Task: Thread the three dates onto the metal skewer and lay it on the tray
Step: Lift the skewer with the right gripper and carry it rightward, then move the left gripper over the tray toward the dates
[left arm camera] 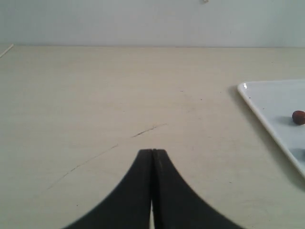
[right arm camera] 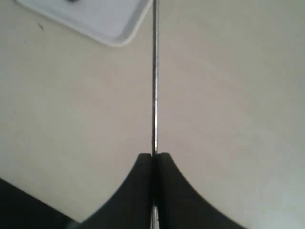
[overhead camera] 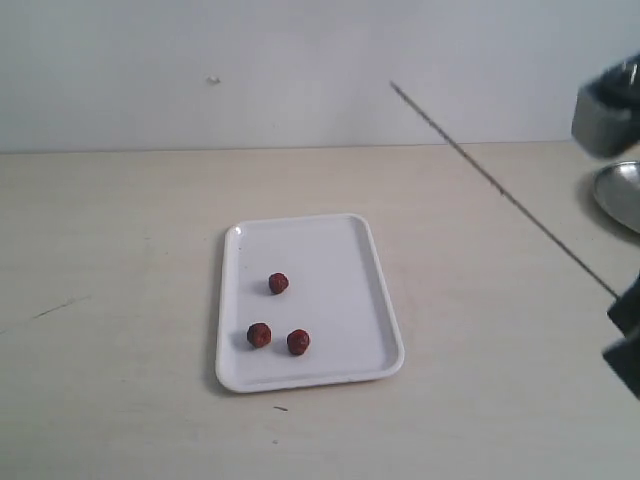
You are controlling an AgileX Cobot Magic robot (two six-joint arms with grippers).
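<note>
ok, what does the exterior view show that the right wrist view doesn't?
Exterior only: the three dates lying loose on the whole white tray, none threaded, and a silver dish at the right edge. It also shows the skewer from its tip to the fingers, slanting up off the table.

Right wrist only: a close look at the right tool, shut on the skewer.

Both: the skewer, the tray (the wrist view catches just a corner) and the bare tabletop.
</note>
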